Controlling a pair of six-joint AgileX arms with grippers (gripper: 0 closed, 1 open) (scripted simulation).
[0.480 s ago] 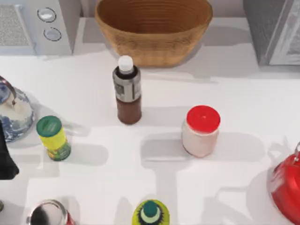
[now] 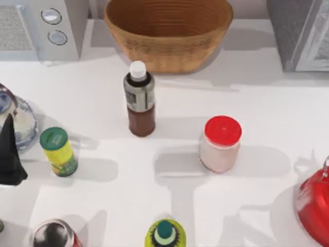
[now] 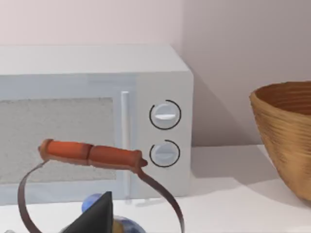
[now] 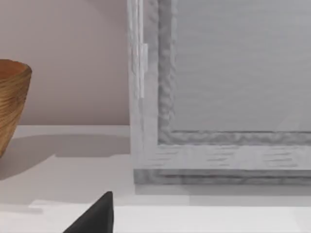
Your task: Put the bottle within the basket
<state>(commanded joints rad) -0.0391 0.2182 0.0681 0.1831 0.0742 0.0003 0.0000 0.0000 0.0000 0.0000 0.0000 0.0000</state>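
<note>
The bottle (image 2: 140, 100), dark brown with a white cap and grey label, stands upright near the middle of the table. Just behind it sits the basket (image 2: 168, 31), a wide tan wicker oval with nothing visible inside. Part of the basket's ribbed side appears in the left wrist view (image 3: 286, 141) and in the right wrist view (image 4: 12, 104). My left gripper (image 2: 10, 154) is a black shape at the table's left edge, far left of the bottle, touching nothing. A dark piece of my right gripper (image 4: 95, 218) pokes into its own wrist view.
A microwave (image 2: 41, 28) stands at the back left, a grey appliance (image 2: 300, 31) at the back right. A blue-white kettle (image 2: 18, 121) and a yellow-green bottle (image 2: 59, 152) sit by my left gripper. A red-lidded white jar (image 2: 221, 144), a red kettle (image 2: 314, 206) and a can (image 2: 51, 234) occupy the front.
My left gripper has shifted a little toward the back of the table, alongside the blue-white kettle. The bottle and the other objects have not moved.
</note>
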